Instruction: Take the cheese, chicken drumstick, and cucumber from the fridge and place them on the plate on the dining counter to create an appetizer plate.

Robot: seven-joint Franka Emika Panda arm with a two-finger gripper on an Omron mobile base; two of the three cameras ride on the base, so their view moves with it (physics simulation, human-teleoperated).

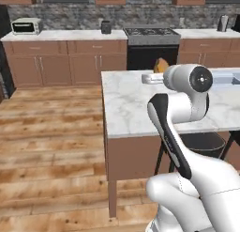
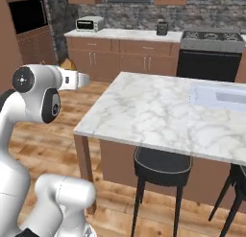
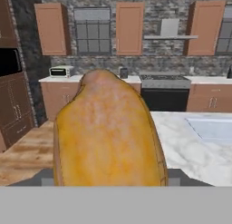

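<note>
Holding chicken drumstick [image 3: 106, 132] level, outstretched

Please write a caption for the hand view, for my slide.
Chicken drumstick held in the jaws, carried toward the marble dining counter.

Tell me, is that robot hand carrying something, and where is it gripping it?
Yes: the gripper holds the chicken drumstick, a golden-brown lump, clamped at its lower end. The exact contact points are hidden from view.

The arm reaches forward level, its fingers [image 3: 108, 180] spread wide, gripping.
</note>
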